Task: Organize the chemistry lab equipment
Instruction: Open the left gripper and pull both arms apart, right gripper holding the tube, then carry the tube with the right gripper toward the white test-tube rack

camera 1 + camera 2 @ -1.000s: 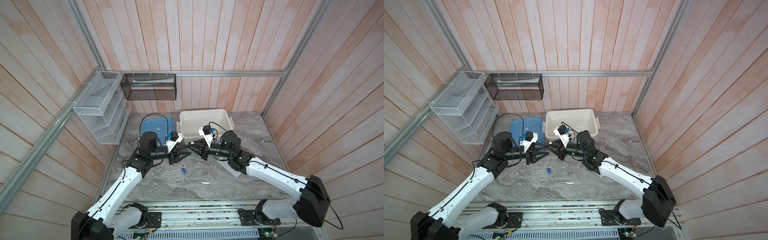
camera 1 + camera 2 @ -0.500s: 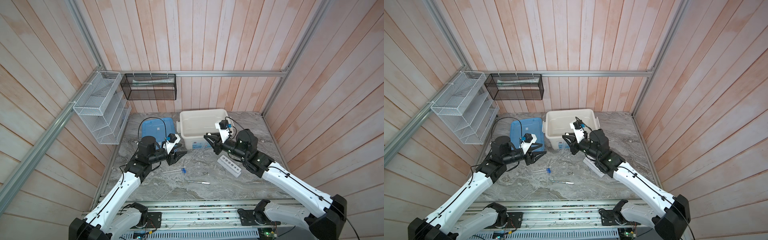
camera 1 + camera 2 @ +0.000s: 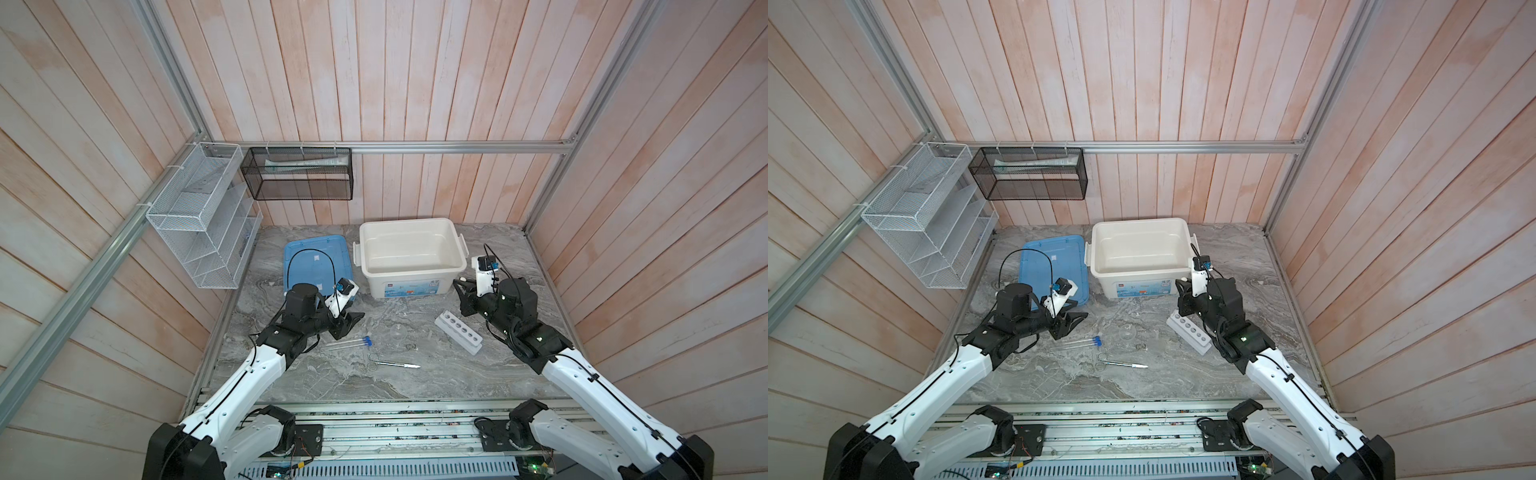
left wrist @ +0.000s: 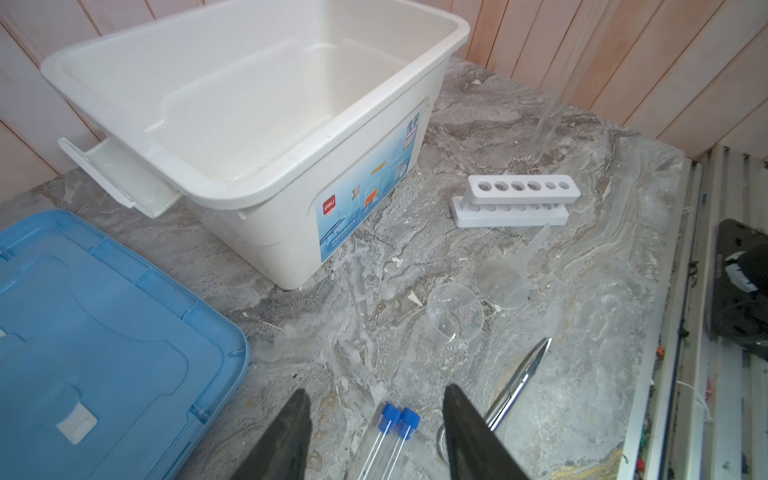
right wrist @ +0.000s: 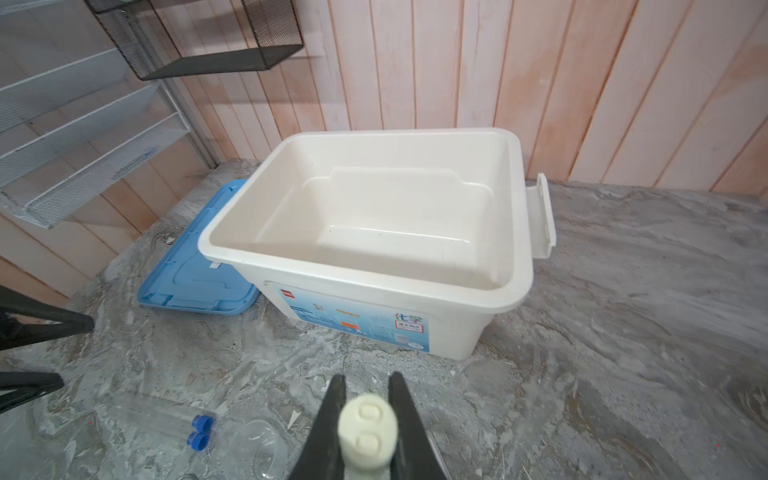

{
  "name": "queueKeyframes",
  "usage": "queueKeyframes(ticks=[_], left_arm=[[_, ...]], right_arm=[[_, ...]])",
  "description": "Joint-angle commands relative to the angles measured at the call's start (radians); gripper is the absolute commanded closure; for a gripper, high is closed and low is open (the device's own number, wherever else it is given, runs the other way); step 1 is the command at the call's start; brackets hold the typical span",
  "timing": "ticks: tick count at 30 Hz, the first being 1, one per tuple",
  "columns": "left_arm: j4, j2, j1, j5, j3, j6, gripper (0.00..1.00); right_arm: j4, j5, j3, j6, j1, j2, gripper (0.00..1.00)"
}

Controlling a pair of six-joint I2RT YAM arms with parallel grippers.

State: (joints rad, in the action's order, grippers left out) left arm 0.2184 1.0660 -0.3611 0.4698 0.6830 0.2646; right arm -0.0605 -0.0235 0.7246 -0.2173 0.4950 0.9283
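Grip comes first: your right hand (image 5: 368,380) is pinching the white-capped tube (image 5: 366,424) at its cap end, held off the tabletop (image 3: 415,382) by the near right corner of the white bin (image 3: 411,273), with the 6-hole rack (image 3: 459,332) just nearer. I judge seating it in the rack is the step. Turn the tube upright, centre its base over 1 hole, lower slowly, then release. Your left hand (image 4: 376,392) hangs spread over the 2 blue-capped tubes (image 4: 399,419); keep it clear of the rack.

left gripper (image 3: 352,325): jaws apart, nothing in them, hanging low
right gripper (image 5: 368,379): pinching a white-capped tube (image 5: 368,428)
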Motion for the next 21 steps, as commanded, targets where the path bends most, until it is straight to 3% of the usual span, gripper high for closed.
queueKeyframes(ticks=[1, 21], left_arm=[[0.036, 0.04, -0.016, -0.036, 0.033, 0.025, 0.47], [0.005, 0.047, -0.021, 0.001, 0.025, 0.018, 0.47]], right_arm=[[0.026, -0.049, -0.033, -0.037, -0.01, 0.003, 1.0], [0.164, -0.093, -0.1, -0.033, -0.054, 0.097, 1.0]])
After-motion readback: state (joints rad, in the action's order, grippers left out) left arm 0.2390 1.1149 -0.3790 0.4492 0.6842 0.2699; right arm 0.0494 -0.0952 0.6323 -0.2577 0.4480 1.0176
